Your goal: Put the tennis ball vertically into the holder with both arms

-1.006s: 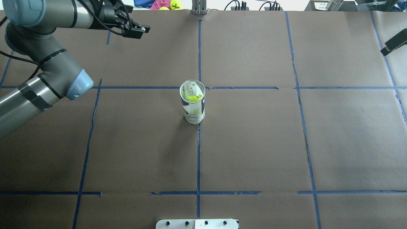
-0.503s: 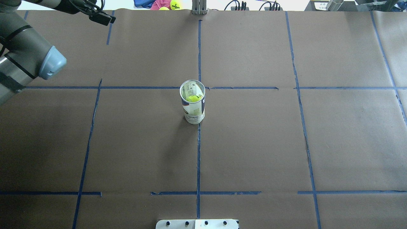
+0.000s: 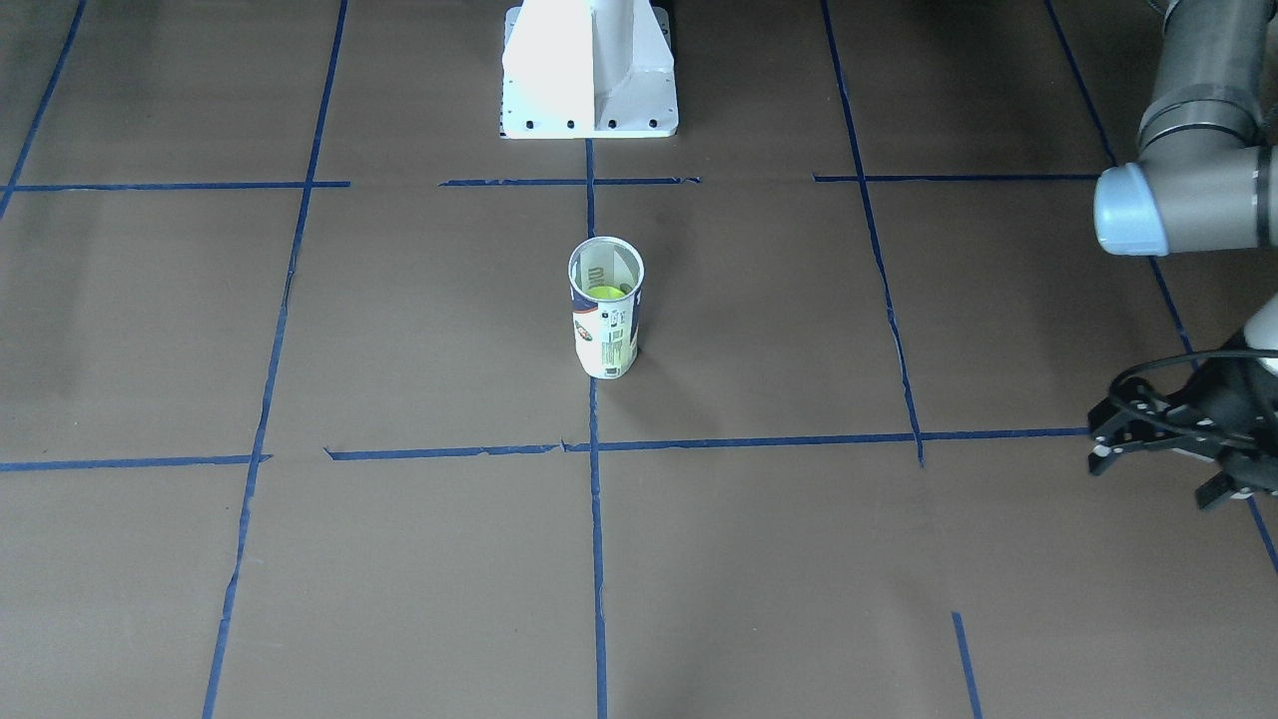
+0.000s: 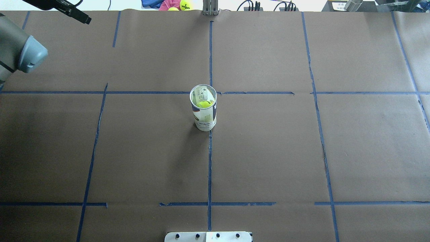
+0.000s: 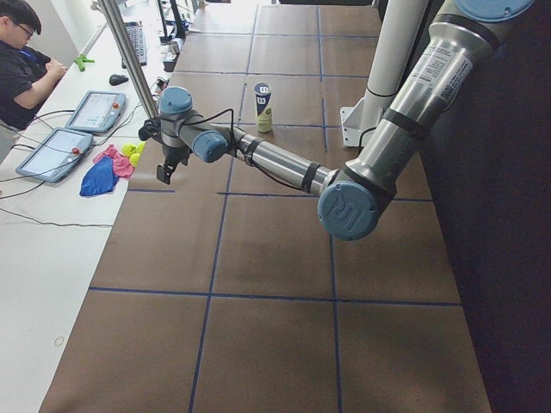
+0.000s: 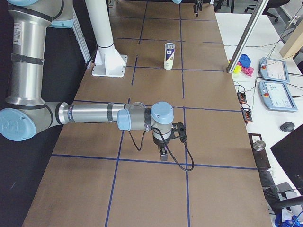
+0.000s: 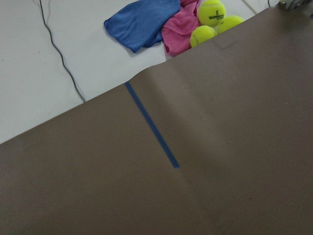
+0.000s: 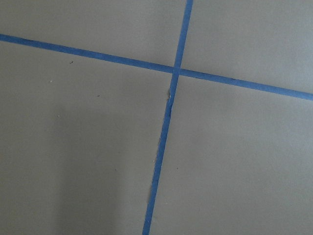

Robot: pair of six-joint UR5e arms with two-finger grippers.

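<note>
Brown-papered desk (image 3: 799, 599), blue tape grid. Front view: holder (image 3: 605, 320) stands upright at desk centre on a tape line, mouth up, long axis vertical, tennis ball (image 3: 604, 293) inside it. Left arm (image 3: 1198, 190) is out at the desk edge, jaws apparently apart and empty. Overhead: holder alone mid-desk. Right side view: right arm (image 6: 94, 113) low over bare paper, well apart from holder; can't tell its jaws' state. Left wrist: spare balls (image 7: 211, 12) and cloths (image 7: 146, 19) off the paper. Judged: insertion done; next is only parking both arms without knocking the holder.
</note>
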